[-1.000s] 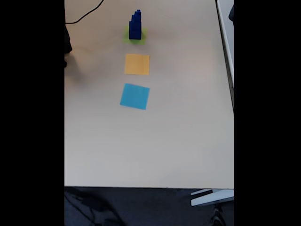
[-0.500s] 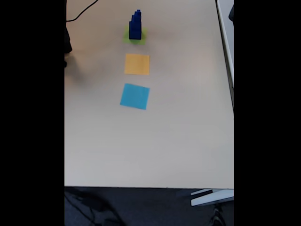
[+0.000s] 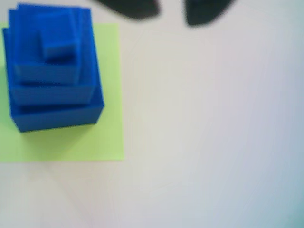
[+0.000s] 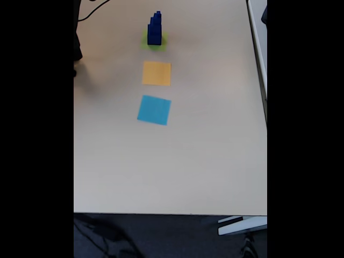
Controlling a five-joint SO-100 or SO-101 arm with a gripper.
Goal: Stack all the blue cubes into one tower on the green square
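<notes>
**Gripper hanging clear, tower standing on the green square**

The gripper [image 3: 171, 12] is showing in the wrist view as two dark blurred tips at the top edge, with a clear gap of bare table between them. It is standing apart, holding nothing and touching nothing, off to the right of the stack.

Going from big to small: the table [image 4: 215, 161] is lying pale and mostly bare, with three paper squares in a line up its middle in the fixed view. The light-blue square [image 4: 154, 110] is nearest, the orange square [image 4: 157, 73] is beyond it, and the green square [image 4: 155, 42] is farthest. On that green square the tower [image 3: 52, 66] is sitting, dark blue cubes stepping down in size toward the top and crowded toward one corner of the base cube rather than centred. The base is sitting over the upper left of the green paper in the wrist view, touching it. I am seeing no loose cubes on the table.

The cubes are looking like light, slightly soft foam, matte and not slippery, so I would guess they grip easily but topple easily too. If any needed shifting, the flat opposite side faces would be the place to pinch, gently, without nudging the ones below.
</notes>
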